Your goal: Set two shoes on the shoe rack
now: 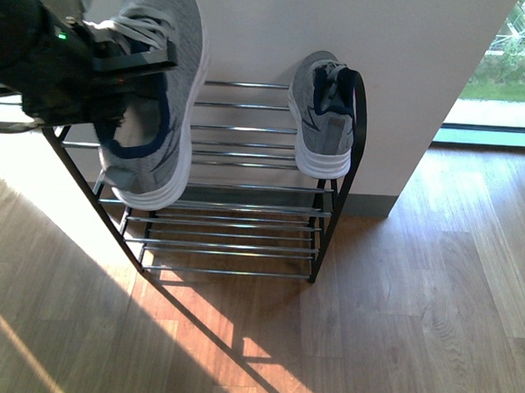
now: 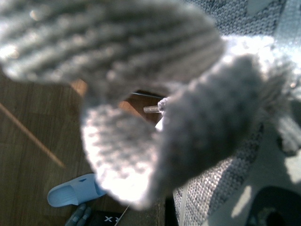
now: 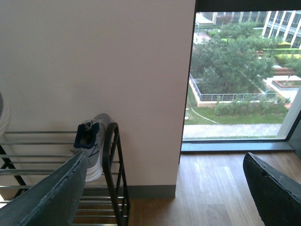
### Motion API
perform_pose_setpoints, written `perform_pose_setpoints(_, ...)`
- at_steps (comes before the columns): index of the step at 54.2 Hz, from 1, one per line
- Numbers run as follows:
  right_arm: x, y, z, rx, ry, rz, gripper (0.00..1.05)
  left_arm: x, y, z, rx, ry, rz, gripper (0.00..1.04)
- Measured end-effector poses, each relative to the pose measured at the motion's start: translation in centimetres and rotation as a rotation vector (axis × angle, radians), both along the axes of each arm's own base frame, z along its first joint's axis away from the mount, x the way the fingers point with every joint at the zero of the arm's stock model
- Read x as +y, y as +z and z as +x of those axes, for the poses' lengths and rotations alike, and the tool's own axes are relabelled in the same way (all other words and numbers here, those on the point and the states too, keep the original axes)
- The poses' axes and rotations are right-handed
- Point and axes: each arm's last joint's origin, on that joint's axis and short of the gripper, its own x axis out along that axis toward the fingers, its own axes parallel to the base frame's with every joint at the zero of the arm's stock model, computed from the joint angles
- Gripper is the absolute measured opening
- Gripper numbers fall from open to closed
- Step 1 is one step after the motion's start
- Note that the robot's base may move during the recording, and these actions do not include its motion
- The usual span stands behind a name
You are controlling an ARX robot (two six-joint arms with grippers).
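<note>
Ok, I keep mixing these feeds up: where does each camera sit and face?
Front: on the body, looking down at the shoe rack; left arm shows, holding a sneaker.
Left wrist: on that arm, tight against that sneaker; sandal on floor beyond.
Right wrist: on the right arm, facing wall and window; open jaws show.
Front and right wrist share the other sneaker on the rack.
</note>
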Motion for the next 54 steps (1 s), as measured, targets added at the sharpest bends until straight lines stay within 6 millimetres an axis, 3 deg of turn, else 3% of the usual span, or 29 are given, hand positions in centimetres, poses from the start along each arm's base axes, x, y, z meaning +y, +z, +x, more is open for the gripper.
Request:
perform_pose_setpoints(11,0.0,0.0,0.0,0.000,0.000,0.000,0.96,-2.0,-3.9,6.7,0.106,0.040,-0.052,0.03)
perform_pose_setpoints(18,0.0,0.0,0.0,0.000,0.000,0.000,0.96,-3.9,-5.9,9.7,0.148,0.056,-0.098,0.03)
perform_pose_setpoints(32,0.0,0.0,0.0,0.000,0.000,0.000,0.96,-7.7,-8.4,13.8,0.215,0.034,-0.156,0.03)
perform_pose_setpoints(54,0.0,0.0,0.0,0.000,0.000,0.000,0.96,-9.7,-9.5,16.9,0.248,0.027,-0.180,0.03)
